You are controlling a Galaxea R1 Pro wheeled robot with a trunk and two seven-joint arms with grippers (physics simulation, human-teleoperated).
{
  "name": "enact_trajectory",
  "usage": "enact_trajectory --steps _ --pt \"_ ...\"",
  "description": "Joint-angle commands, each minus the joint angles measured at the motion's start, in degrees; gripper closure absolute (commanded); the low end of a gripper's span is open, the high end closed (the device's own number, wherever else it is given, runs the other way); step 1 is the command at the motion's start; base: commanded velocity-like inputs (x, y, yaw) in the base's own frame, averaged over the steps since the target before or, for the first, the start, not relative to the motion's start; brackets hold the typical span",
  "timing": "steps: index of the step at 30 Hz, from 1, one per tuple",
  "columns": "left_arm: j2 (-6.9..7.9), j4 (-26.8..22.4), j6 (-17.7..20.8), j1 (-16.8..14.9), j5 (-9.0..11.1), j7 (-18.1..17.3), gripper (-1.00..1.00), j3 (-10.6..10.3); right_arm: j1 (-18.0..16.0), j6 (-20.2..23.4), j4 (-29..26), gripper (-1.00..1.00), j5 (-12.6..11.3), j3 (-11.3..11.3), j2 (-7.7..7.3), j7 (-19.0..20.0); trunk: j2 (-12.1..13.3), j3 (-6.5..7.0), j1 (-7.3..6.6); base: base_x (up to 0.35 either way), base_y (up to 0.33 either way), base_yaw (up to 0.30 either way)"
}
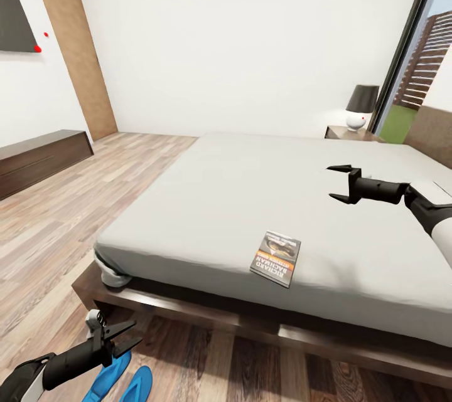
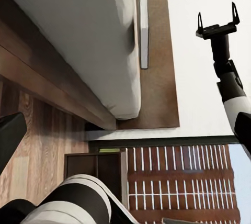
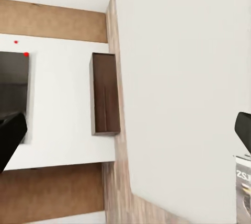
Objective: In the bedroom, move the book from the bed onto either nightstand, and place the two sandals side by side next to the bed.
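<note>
Bed (image 1: 251,189) holds book (image 1: 276,258); lamp (image 1: 361,107) prob. on nightstand (image 1: 342,133).

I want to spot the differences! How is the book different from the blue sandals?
The book lies up on the bed's mattress, while the two sandals lie down on the wood floor beside the bed. The book is a dark rectangle with white lettering and an orange band; the sandals are plain bright blue with rounded ends. The left gripper hangs open just above the sandals; no gripper is near the book. Both are flat, and nothing holds either.
</note>
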Motion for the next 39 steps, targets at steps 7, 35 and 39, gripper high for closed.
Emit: enact_trajectory --steps 7,35,39 --pt "0.0 0.0 0.57 -0.01 -0.05 -0.22 -1.0 0.01 2.36 0.09 -0.19 -1.0 0.4 1.53 -0.13 1.1 -0.01 -0.05 -0.02 0.0 0.0 0.0" --pt "0.0 0.29 0.55 -0.01 -0.05 -0.08 -1.0 0.01 8.2 0.07 -1.08 -1.0 9.54 2.31 -2.05 13.23 -0.01 -0.05 -0.02 0.0 0.0 0.0" --pt "0.0 0.37 0.55 -0.01 -0.05 -0.07 -1.0 0.01 10.26 -0.08 -2.6 -1.0 17.18 2.33 -2.4 22.17 -0.01 -0.05 -0.02 0.0 0.0 0.0"
